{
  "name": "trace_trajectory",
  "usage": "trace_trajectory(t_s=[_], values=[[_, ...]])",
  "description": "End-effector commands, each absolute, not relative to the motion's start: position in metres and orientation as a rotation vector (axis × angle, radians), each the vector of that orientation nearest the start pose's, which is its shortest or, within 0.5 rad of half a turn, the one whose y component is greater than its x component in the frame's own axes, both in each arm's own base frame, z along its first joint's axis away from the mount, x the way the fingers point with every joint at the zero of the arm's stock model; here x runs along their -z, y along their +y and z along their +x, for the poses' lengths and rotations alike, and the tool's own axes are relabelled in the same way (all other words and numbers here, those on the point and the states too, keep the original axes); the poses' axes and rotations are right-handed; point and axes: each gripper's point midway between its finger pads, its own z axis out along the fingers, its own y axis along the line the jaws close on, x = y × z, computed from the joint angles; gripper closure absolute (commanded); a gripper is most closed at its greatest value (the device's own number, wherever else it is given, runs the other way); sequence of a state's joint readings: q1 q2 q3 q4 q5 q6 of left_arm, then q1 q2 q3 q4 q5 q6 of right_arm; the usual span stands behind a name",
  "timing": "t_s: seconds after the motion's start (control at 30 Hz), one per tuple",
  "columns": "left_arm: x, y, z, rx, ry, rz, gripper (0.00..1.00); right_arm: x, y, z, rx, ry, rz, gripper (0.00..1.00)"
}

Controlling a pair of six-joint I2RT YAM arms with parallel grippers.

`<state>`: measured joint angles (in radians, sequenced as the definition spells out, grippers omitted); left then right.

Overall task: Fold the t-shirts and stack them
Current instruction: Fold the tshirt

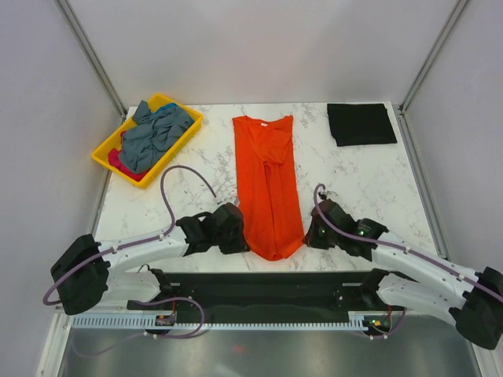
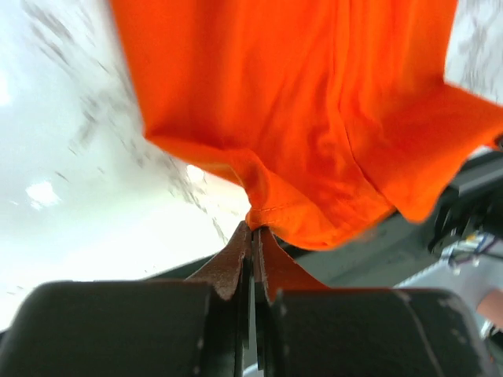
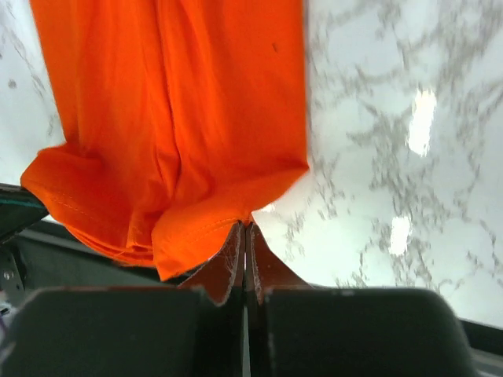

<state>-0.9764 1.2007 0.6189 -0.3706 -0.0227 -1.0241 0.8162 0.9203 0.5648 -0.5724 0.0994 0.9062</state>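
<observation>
Black tee (image 1: 361,123) folded upper right, left gripper (image 2: 253,228) and right gripper (image 3: 246,228) clamping your orange tee (image 1: 267,181) — tray pile (image 1: 153,133) to go.

You have a yellow tray (image 1: 104,155) at the far left corner of the table (image 1: 354,181), turned at an angle to the edges. The tabletop is white with grey marble veining and shines under the lights. White walls (image 1: 267,47) close in the left, far and right sides, with a metal post (image 1: 92,55) rising at each far corner. Along the near edge you see a black strip (image 1: 267,287), then a white slotted rail (image 1: 236,320), then a grey surface (image 1: 267,353).
</observation>
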Motion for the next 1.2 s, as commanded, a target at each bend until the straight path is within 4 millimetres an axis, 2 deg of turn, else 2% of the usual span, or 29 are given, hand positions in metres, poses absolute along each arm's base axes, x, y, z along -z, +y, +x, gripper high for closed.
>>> trace_trajectory(t_s=[0.0, 0.03, 0.07, 0.1, 0.13, 0.17, 0.2, 0.23, 0.27, 0.3, 0.33, 0.37, 0.4, 0.43, 0.47, 0.5, 0.57, 0.6, 0.63, 0.77, 0.8, 0.87, 0.9, 0.93, 0.97, 1.1, 1.17], values=[[-0.070, -0.252, 0.169, 0.655, 2.659, -0.062, 0.98, -0.111, 0.194, 0.197, -0.452, 2.464, 0.053, 1.00], [-0.070, -0.247, 0.181, 0.650, 2.660, -0.096, 0.98, -0.114, 0.196, 0.206, -0.420, 2.447, 0.035, 1.00], [-0.071, -0.245, 0.189, 0.633, 2.651, -0.081, 0.98, -0.106, 0.196, 0.215, -0.356, 2.469, -0.005, 1.00], [-0.076, -0.251, 0.198, 0.655, 2.656, -0.074, 0.98, -0.118, 0.203, 0.228, -0.358, 2.443, -0.021, 1.00], [-0.078, -0.247, 0.210, 0.656, 2.652, -0.105, 0.98, -0.110, 0.208, 0.237, -0.317, 2.462, -0.042, 1.00], [-0.088, -0.250, 0.223, 0.670, 2.625, -0.091, 0.98, -0.110, 0.207, 0.247, -0.292, 2.460, -0.071, 1.00], [-0.083, -0.249, 0.230, 0.656, 2.642, -0.098, 0.98, -0.122, 0.214, 0.260, -0.297, 2.435, -0.074, 1.00], [-0.084, -0.244, 0.243, 0.653, 2.638, -0.136, 0.98, -0.114, 0.215, 0.271, -0.261, 2.458, -0.079, 1.00], [-0.090, -0.245, 0.255, 0.659, 2.622, -0.129, 0.98, -0.125, 0.220, 0.286, -0.264, 2.429, -0.093, 1.00], [-0.090, -0.240, 0.267, 0.651, 2.617, -0.159, 0.98, -0.125, 0.222, 0.293, -0.258, 2.429, -0.101, 1.00], [-0.082, -0.240, 0.274, 0.637, 2.641, -0.162, 0.98, -0.116, 0.220, 0.305, -0.228, 2.452, -0.094, 1.00], [-0.090, -0.243, 0.287, 0.647, 2.617, -0.148, 0.98, -0.116, 0.221, 0.312, -0.231, 2.458, -0.101, 1.00], [-0.080, -0.242, 0.295, 0.641, 2.651, -0.159, 0.98, -0.125, 0.227, 0.324, -0.244, 2.437, -0.114, 1.00], [-0.079, -0.243, 0.302, 0.642, 2.654, -0.147, 0.98, -0.116, 0.223, 0.335, -0.221, 2.460, -0.103, 1.00], [-0.089, -0.247, 0.315, 0.663, 2.629, -0.145, 0.98, -0.116, 0.223, 0.342, -0.225, 2.463, -0.101, 1.00], [-0.087, -0.244, 0.324, 0.656, 2.632, -0.162, 0.98, -0.123, 0.228, 0.352, -0.251, 2.450, -0.109, 1.00], [-0.086, -0.247, 0.341, 0.655, 2.635, -0.160, 0.98, -0.117, 0.222, 0.368, -0.243, 2.468, -0.090, 1.00], [-0.086, -0.244, 0.349, 0.649, 2.631, -0.172, 0.98, -0.123, 0.225, 0.377, -0.264, 2.455, -0.087, 1.00], [-0.087, -0.243, 0.355, 0.642, 2.626, -0.168, 0.98, -0.116, 0.220, 0.383, -0.251, 2.472, -0.084, 1.00], [-0.089, -0.241, 0.388, 0.618, 2.618, -0.194, 0.98, -0.116, 0.218, 0.410, -0.269, 2.465, -0.082, 1.00], [-0.086, -0.237, 0.394, 0.612, 2.624, -0.208, 0.98, -0.107, 0.217, 0.415, -0.261, 2.485, -0.083, 1.00], [-0.093, -0.240, 0.406, 0.627, 2.603, -0.207, 0.98, -0.110, 0.219, 0.426, -0.292, 2.477, -0.093, 1.00], [-0.087, -0.238, 0.412, 0.622, 2.612, -0.213, 0.98, -0.110, 0.219, 0.430, -0.297, 2.474, -0.095, 1.00], [-0.086, -0.239, 0.414, 0.628, 2.616, -0.206, 0.98, -0.104, 0.220, 0.434, -0.309, 2.490, -0.103, 1.00], [-0.091, -0.241, 0.421, 0.632, 2.604, -0.206, 0.98, -0.108, 0.221, 0.440, -0.313, 2.476, -0.114, 1.00], [-0.080, -0.236, 0.432, 0.606, 2.623, -0.227, 0.98, -0.104, 0.218, 0.452, -0.313, 2.478, -0.104, 1.00], [-0.082, -0.235, 0.439, 0.611, 2.613, -0.232, 0.98, -0.100, 0.214, 0.459, -0.311, 2.482, -0.091, 1.00]])
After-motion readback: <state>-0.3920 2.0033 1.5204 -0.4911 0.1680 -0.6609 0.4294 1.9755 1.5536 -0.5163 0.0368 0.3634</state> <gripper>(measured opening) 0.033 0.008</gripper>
